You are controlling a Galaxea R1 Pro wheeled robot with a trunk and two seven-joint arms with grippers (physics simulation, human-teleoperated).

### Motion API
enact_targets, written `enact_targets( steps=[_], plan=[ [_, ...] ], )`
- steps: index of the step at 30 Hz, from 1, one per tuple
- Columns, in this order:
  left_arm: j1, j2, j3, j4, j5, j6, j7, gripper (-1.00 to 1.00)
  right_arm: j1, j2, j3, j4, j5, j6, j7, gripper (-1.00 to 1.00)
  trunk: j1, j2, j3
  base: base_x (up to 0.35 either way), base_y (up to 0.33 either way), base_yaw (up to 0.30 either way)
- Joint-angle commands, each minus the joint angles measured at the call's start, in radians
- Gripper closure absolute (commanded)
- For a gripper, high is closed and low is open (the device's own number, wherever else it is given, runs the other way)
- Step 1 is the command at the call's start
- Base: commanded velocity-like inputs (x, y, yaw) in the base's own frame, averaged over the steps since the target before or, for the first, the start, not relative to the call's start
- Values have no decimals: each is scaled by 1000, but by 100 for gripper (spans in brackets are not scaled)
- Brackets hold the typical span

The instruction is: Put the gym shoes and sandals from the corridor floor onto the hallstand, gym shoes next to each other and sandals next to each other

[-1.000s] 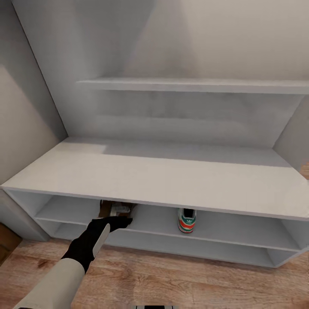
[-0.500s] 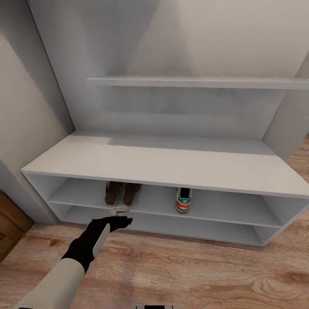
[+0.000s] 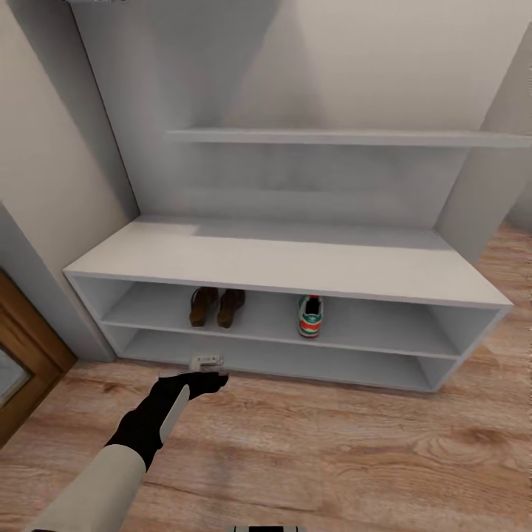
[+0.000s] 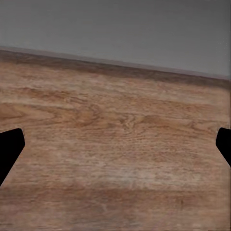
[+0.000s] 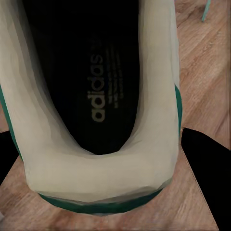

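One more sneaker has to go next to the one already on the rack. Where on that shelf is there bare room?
On the hallstand, the upper tier is bare right of the gym shoe, up to the end wall. A narrower gap lies between that shoe and the two sandals. Left of the sandals is a short bare stretch. The bench top is bare too.

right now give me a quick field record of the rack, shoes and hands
rack: two open tiers under a flat top, shelf above
sandals: both side by side on the upper tier, left part
gym shoe on rack: alone on the upper tier, right of the sandals, heel facing out
second gym shoe: seen close from above in the right wrist view, floor around it
left hand: open, empty, over the floor in front of the rack
right hand: fingers either side of the second shoe's heel, grip unclear
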Motion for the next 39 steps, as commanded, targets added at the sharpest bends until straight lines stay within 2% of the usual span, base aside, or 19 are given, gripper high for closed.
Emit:
enact_targets(
  steps=[1,11,22,26,29,39],
  plan=[
    [0,0,-1,-1,6,5,1,-100,-1,0,-5,-1,3,5,6,100,-1,0,-1,-336,0,0],
    [0,-1,-1,-1,6,5,1,-100,-1,0,-5,-1,3,5,6,100,-1,0,-1,-301,0,0],
    [6,0,-1,-1,8,-16,-1,-100,-1,2,-4,0,2,4,3,100,-1,0,-1,-18,0,0],
    [8,1,0,5,8,-53,-1,-100,-1,9,-3,3,3,0,3,100,-1,0,-1,0,0,0],
    [9,2,1,32,8,-102,0,-100,-1,31,-2,7,1,-43,6,100,-1,0,-1,0,0,0],
    [9,-2,-3,38,8,-115,0,-100,-1,36,-3,0,2,-70,9,100,-1,0,-1,-35,0,0]
  ],
)
